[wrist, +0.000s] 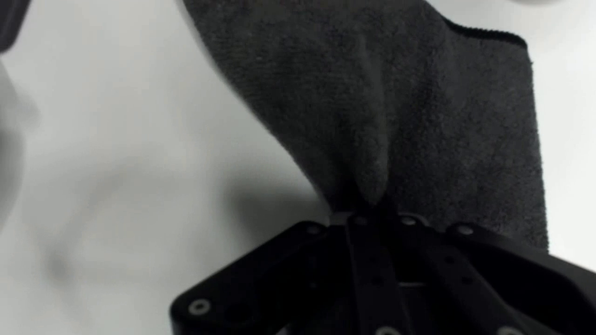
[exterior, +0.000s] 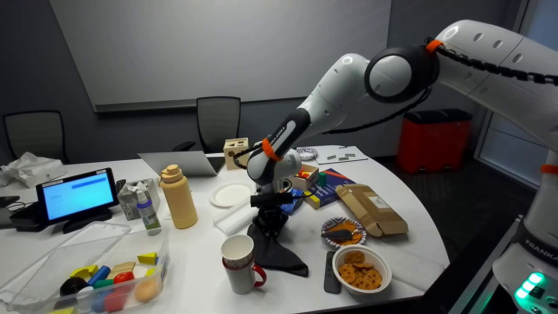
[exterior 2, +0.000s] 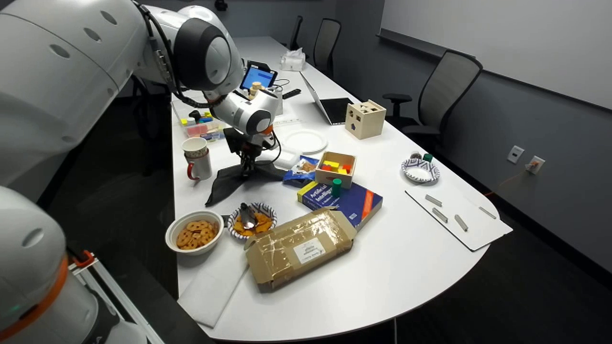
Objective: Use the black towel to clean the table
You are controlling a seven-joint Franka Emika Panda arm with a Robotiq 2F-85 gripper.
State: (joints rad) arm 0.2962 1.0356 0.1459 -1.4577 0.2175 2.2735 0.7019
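1 black towel [exterior: 277,255], 2 bottles [exterior: 179,200], 1 laptop [exterior: 181,164], 2 patterned bowls [exterior 2: 420,175], 1 book [exterior 2: 348,206].

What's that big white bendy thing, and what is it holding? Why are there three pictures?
That is a robot arm. The gripper at its end works like a pinching hand, and it is closed on a black towel for cleaning the table. Two pictures come from cameras standing apart from the arm; the close-up comes from a camera riding on the arm itself. The table also holds a bottle, a book, a cardboard box and a bowl of snacks, among other things.
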